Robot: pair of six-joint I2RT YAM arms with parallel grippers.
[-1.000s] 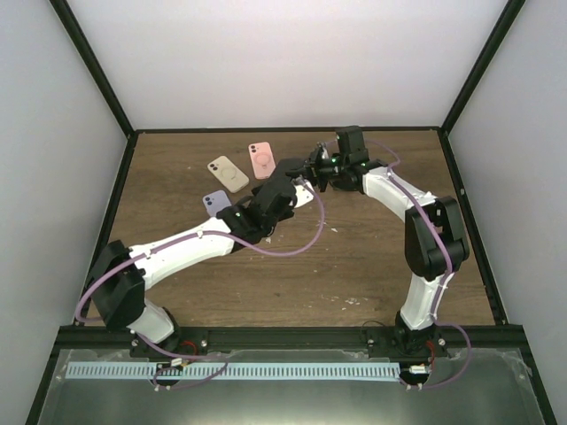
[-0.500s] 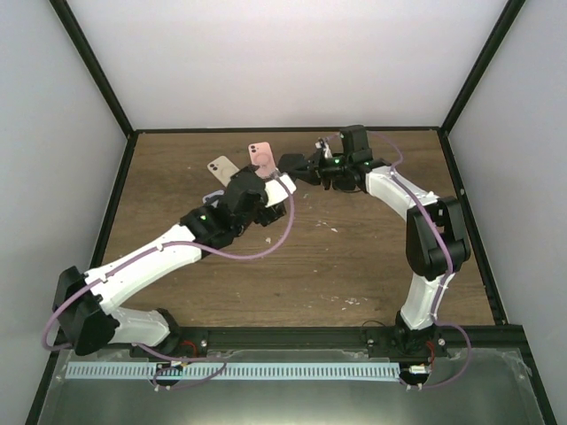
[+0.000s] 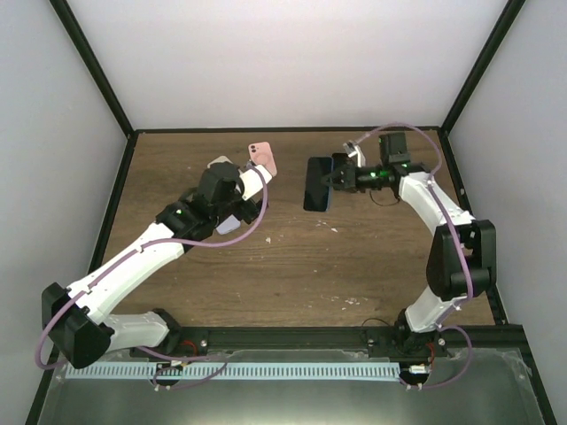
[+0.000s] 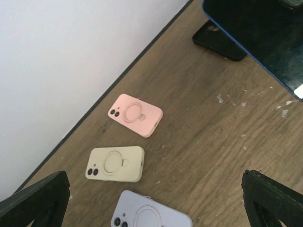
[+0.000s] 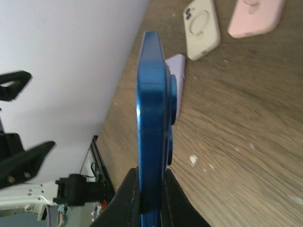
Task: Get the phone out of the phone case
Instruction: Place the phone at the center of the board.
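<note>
Right claw (image 5: 150, 176): closed on the middle of one long side of the blue phone (image 3: 317, 184), one finger on each flat face; the right wrist view shows the phone edge-on, with its camera bump facing the desk (image 3: 354, 266). The phone is held raised over the far centre of the desk, dark screen towards the overhead camera; no case is visible on it.

Left claw (image 4: 154, 177): jaws spread wide, gripping nothing; it is positioned above the far left of the desk, well apart from the phone.

Three cases lie flat on the desk below the left claw, backs up: pink case (image 4: 136, 115) farthest; beige case (image 4: 115, 164) just beside it; lavender case (image 4: 151, 218) nearest, partly cut off by the frame edge.
</note>
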